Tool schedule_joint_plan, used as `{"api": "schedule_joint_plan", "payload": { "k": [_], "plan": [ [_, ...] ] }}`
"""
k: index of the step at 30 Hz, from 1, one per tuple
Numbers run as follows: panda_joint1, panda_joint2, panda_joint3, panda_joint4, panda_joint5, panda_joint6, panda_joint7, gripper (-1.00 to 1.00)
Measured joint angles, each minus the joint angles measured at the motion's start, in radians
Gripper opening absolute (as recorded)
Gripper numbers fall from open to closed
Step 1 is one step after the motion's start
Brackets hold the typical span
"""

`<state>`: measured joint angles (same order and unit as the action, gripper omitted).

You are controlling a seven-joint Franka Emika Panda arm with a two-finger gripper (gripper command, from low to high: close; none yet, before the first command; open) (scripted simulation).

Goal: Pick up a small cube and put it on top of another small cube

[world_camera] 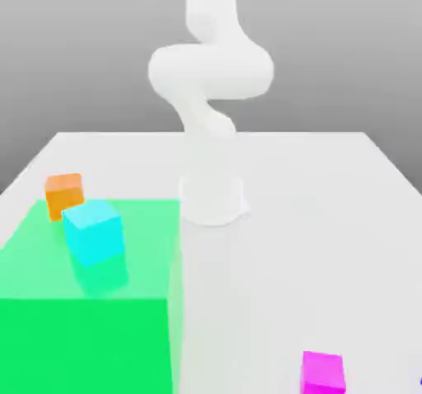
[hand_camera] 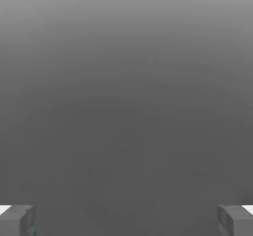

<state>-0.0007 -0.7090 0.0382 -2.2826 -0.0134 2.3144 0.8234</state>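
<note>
In the exterior view, the arm [world_camera: 211, 71] rises from its base on the pale counter [world_camera: 272, 260] and runs out past the top edge, probably kept high for clearance before any reach. The green block [world_camera: 86, 335] serves as a raised stand for the cyan cube [world_camera: 94, 234], with the orange cube [world_camera: 65, 196] near its far edge. The magenta cube [world_camera: 323, 373] sits on the counter. A dark blue-purple sliver [world_camera: 420, 381] at the exterior view's right edge may be the small cube. Behind lies a plain grey backdrop

In the hand view, the gripper [hand_camera: 126, 222] stands wide apart with nothing between its fingers, against smooth grey, presumably awaiting a first grasp
</note>
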Motion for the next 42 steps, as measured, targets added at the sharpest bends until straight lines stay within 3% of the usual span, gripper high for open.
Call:
{"api": "schedule_joint_plan", "payload": {
  "k": [18, 33, 37, 38, 42],
  "plan": [
    [0.054, 0.658, 0.253, 0.126, -0.183, 0.102, 0.231, 0.0],
    [0.241, 1.189, 0.303, 0.227, -0.276, 0.196, 0.383, 0.0],
    [0.291, 1.334, 0.258, 0.261, -0.325, 0.287, 0.421, 0.0],
    [0.3, 1.355, 0.247, 0.267, -0.33, 0.303, 0.425, -1.0],
    [0.3, 1.355, 0.247, 0.267, -0.328, 0.304, 0.424, -1.0]
  ]
}}
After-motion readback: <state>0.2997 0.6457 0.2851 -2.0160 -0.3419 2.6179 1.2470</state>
